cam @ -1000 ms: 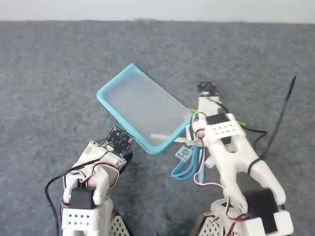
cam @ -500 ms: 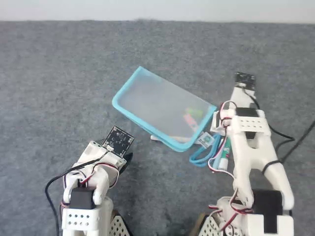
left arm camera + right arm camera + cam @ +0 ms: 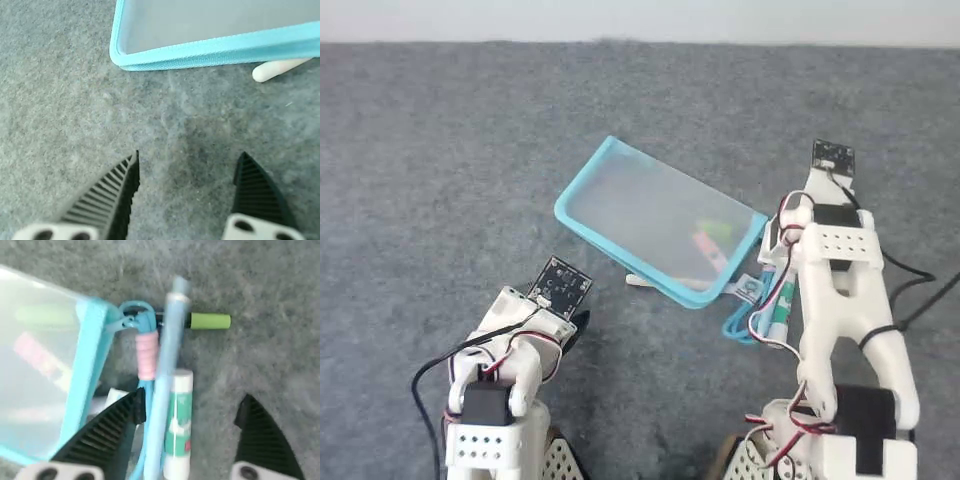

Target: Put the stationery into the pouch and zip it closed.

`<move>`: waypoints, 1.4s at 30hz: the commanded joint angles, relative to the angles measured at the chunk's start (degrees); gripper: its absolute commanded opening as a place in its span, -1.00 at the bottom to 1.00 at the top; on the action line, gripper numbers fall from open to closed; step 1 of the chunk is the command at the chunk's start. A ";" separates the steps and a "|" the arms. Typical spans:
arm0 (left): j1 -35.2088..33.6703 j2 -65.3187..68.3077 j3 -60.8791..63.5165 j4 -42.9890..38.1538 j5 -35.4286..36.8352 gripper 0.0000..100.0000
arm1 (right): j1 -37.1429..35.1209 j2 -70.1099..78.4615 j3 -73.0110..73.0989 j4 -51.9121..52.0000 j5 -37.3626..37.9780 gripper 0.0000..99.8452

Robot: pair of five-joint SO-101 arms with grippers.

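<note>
The turquoise-edged pouch (image 3: 655,220) lies askew about the middle of the table (image 3: 440,130), with green and pink pieces already showing through its clear side. The rest of the stationery lies in a bundle just beside the pouch's right short end, on the side toward the table's near edge. It consists of a glue stick (image 3: 177,425), a pale-blue pen (image 3: 167,365), a green-capped marker (image 3: 210,321) and the pouch's blue wrist strap (image 3: 131,310).

The right gripper (image 3: 192,395) hangs over this bundle with its jaws spread wide and empty. The left gripper (image 3: 190,154) is also spread and empty, over bare table near the pouch's long near side, where a small white stick (image 3: 277,69) pokes out (possibly an eraser or chalk; it is hard to say).

The step in hand looks like working the pouch's zip end. The pen and glue stick run crosswise to the jaws' closing line, which suits a later pinch. One jaw sits above the strap, though, so the right gripper should shift away from the pouch first and take one piece at a time. The left gripper could pin the pouch during insertion.
</note>
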 commanded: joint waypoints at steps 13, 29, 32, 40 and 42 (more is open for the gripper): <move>0.26 -1.67 -0.57 0.26 -0.44 -0.42 | -13.05 6.90 -7.30 -5.41 -0.35 -0.56; 0.26 -1.67 -0.57 0.26 -0.44 -0.42 | -6.81 11.82 -7.82 -8.48 -0.53 -0.56; 0.26 -1.67 -0.57 0.26 -0.44 -0.42 | -6.20 11.82 -7.82 -8.48 -0.53 -0.56; 0.26 -1.67 -0.57 0.26 -0.44 -0.42 | -5.93 1.63 -7.47 -3.91 -0.70 -0.56; 0.26 -1.67 -0.57 0.26 -0.44 -0.42 | -5.05 -2.42 -5.36 -4.18 -0.79 -0.56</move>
